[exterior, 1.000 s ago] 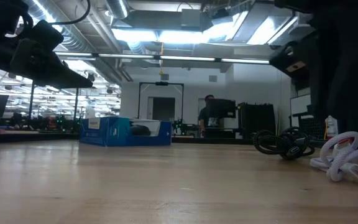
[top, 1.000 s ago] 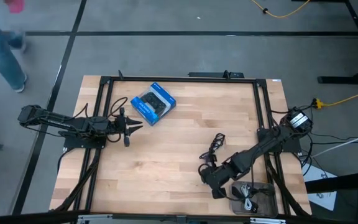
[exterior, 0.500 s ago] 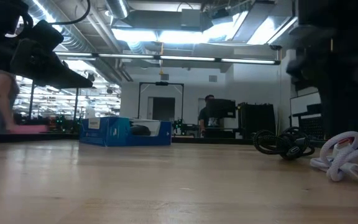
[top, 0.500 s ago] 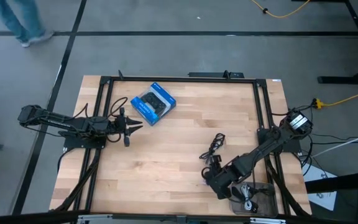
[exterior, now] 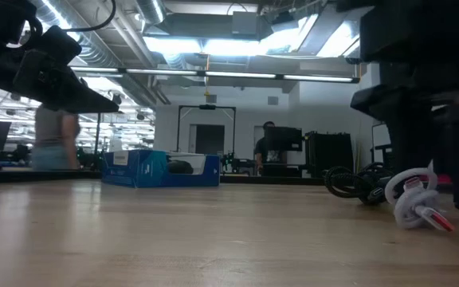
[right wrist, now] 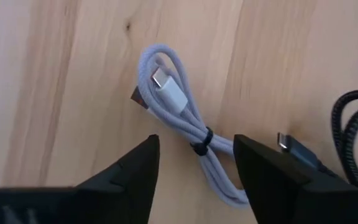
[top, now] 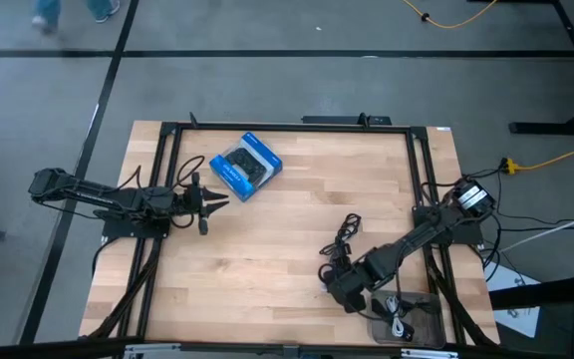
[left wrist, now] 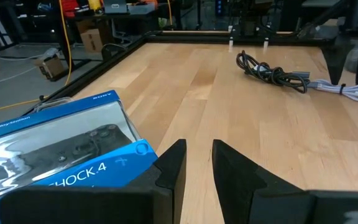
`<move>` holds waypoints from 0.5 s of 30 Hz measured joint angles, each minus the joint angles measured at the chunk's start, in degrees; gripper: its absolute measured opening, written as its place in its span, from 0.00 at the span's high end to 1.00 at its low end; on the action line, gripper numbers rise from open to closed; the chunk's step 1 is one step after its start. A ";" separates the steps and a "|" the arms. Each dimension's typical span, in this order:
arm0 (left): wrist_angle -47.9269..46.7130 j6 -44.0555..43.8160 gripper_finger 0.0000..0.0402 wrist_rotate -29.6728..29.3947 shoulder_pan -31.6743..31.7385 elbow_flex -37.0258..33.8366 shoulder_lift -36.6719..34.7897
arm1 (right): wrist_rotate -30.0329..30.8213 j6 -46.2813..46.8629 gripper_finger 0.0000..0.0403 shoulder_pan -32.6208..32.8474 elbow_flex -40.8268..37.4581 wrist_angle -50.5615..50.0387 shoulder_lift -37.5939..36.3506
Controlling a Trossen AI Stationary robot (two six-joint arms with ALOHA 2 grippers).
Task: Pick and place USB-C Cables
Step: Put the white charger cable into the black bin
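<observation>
My right arm reaches in from the table (top: 267, 239) edge toward its near right part, bent low, with the right gripper (top: 339, 284) pointed down just above the wood, fingers (right wrist: 129, 171) spread apart. My left arm lies stretched along the table's left side, the left gripper (top: 210, 199) hovering level, fingers narrowly parted.

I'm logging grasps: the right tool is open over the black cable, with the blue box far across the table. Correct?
Not quite. The right tool is open over the white-grey cable, not the black cable, which lies beside it, as the right wrist view shows. The blue box is indeed far across the table.
</observation>
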 joint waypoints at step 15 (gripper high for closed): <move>-0.01 -0.01 0.83 0.01 -0.02 -0.01 0.01 | -3.38 -2.56 0.48 -4.94 0.13 0.25 2.76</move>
